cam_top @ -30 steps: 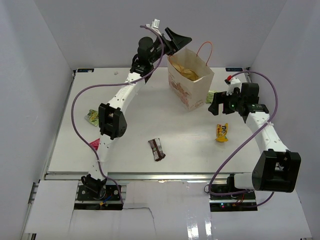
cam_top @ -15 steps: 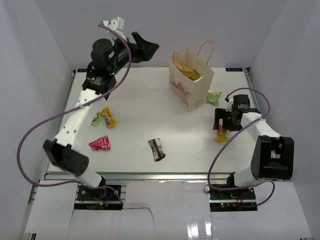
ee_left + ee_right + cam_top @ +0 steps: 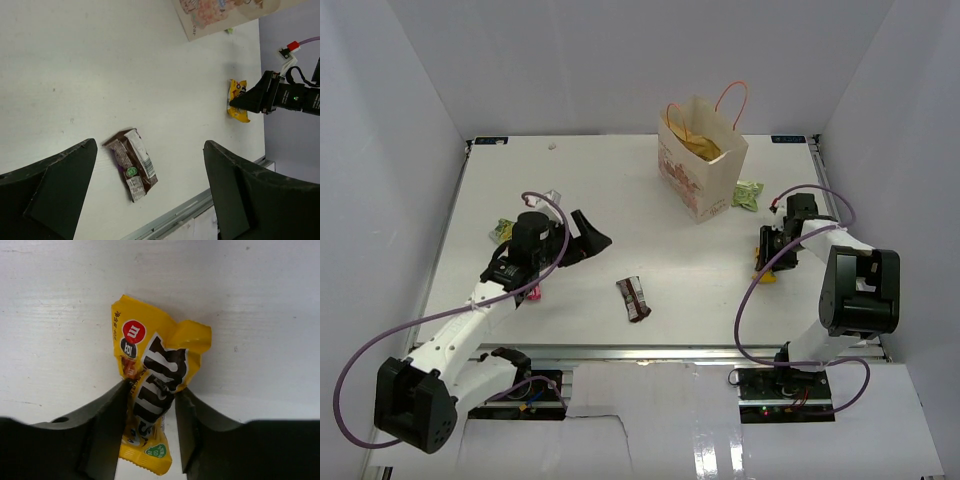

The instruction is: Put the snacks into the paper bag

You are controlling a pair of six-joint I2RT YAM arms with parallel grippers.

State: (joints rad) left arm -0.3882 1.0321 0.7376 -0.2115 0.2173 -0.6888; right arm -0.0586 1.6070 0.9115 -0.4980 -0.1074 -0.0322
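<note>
Right wrist view: right jaws pinch crumpled yellow packet (image 3: 160,375); left wrist view: left jaws spread near dark-brown packet (image 3: 131,163).

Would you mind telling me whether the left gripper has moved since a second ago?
Yes. The left gripper has swung away from the paper bag, toward the near left, and now sits open left of the dark-brown packet.

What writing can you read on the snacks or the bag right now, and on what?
"m": white letter in a red circle on the yellow packet; its smaller print is unreadable.
Paper bag: reddish writing, too blurred to read.
Dark-brown packet: label print too small to read.
Light-green packet: nothing legible.
</note>
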